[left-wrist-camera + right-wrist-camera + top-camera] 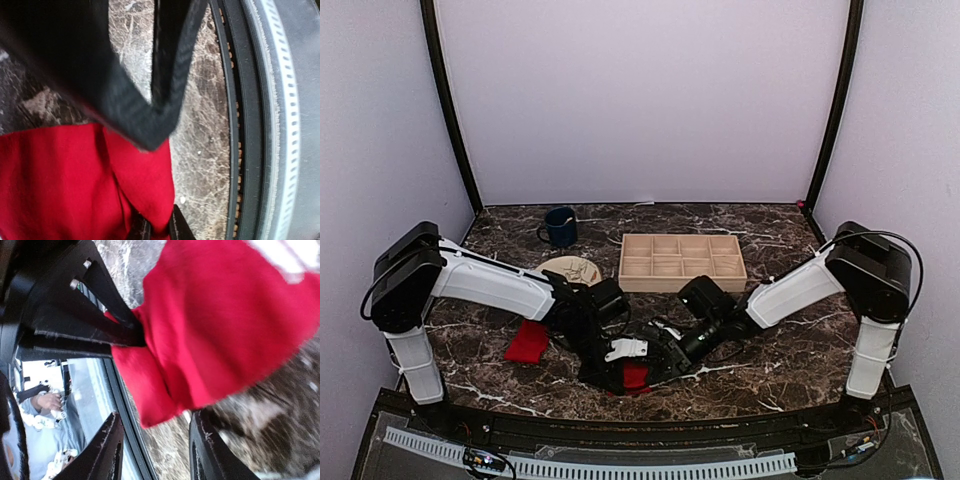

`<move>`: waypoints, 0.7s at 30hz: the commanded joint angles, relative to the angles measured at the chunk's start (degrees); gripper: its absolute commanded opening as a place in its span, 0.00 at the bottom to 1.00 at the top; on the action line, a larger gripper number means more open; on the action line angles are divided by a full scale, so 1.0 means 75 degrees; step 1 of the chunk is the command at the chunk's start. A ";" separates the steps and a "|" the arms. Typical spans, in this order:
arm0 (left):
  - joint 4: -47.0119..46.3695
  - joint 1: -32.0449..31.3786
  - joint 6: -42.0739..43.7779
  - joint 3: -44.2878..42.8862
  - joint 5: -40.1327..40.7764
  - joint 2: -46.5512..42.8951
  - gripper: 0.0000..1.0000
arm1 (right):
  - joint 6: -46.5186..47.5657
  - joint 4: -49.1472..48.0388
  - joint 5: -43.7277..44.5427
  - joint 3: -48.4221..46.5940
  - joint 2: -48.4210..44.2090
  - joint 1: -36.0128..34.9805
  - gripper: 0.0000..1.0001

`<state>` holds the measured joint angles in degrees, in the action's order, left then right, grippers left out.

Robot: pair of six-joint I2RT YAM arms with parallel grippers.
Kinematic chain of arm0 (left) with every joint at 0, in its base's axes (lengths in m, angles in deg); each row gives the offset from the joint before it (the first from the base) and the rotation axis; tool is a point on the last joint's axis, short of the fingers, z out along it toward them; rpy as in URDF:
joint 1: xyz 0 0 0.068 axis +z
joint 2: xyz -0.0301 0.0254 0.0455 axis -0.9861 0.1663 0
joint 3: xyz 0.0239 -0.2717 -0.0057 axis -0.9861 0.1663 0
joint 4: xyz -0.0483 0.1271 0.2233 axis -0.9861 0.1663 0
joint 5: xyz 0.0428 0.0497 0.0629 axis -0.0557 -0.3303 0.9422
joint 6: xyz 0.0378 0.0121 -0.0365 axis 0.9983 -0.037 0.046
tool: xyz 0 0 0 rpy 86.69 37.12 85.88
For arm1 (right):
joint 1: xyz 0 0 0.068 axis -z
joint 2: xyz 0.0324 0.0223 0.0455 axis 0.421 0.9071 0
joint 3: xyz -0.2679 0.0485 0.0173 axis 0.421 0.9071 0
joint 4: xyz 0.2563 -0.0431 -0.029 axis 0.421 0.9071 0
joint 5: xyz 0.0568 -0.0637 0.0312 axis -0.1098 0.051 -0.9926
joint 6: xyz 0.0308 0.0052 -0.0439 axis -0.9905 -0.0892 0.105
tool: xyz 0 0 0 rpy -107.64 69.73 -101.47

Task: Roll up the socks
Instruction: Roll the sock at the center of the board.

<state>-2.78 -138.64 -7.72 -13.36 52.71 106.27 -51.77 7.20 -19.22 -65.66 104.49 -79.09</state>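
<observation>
1. Right fingers (107, 450) fill the bottom of the right wrist view; they stand apart with open space between them; a lower corner of the red sock (210, 325) hangs just above that gap, and they are not closed on it.
2. Left fingers (95, 325) reach in from the upper left of the same view; they are drawn together and clamped on a fold at the sock's edge; the left wrist view shows the same pinch at its bottom edge, with red cloth between the dark tips.
3. From above, the red sock sits between the two arms, close to the near edge of the dark marbled bench (770, 350); whether it rests on the stone or is lifted off it cannot be told.
4. Another sock, the other sock (528, 342), lies flat on the bench to the left, beside the left forearm and well apart from both sets of fingers.
5. Farther back stand a beige plate (570, 270), a blue mug (560, 226) and a wooden tray (682, 262) with compartments.
</observation>
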 commanded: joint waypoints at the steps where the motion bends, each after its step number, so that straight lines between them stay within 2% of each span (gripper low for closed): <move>1: 0.1127 0.0246 -0.0040 -0.0281 -0.0946 0.0322 0.12 | 0.0094 -0.0433 0.0624 0.0282 -0.0566 0.0058 0.42; 15: 0.1725 0.0844 0.0095 -0.0696 -0.2510 0.0952 0.14 | 0.0530 -0.1165 0.2995 0.1686 -0.2193 0.0048 0.42; 21: 0.2006 0.0903 0.0252 -0.0879 -0.2796 0.1305 0.15 | 0.1264 -0.1016 0.4300 0.1863 -0.3102 -0.0759 0.42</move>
<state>8.59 -132.28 -7.48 -18.50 34.72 114.60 -47.07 1.80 4.47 -52.15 84.82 -80.23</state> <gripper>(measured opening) 0.144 0.418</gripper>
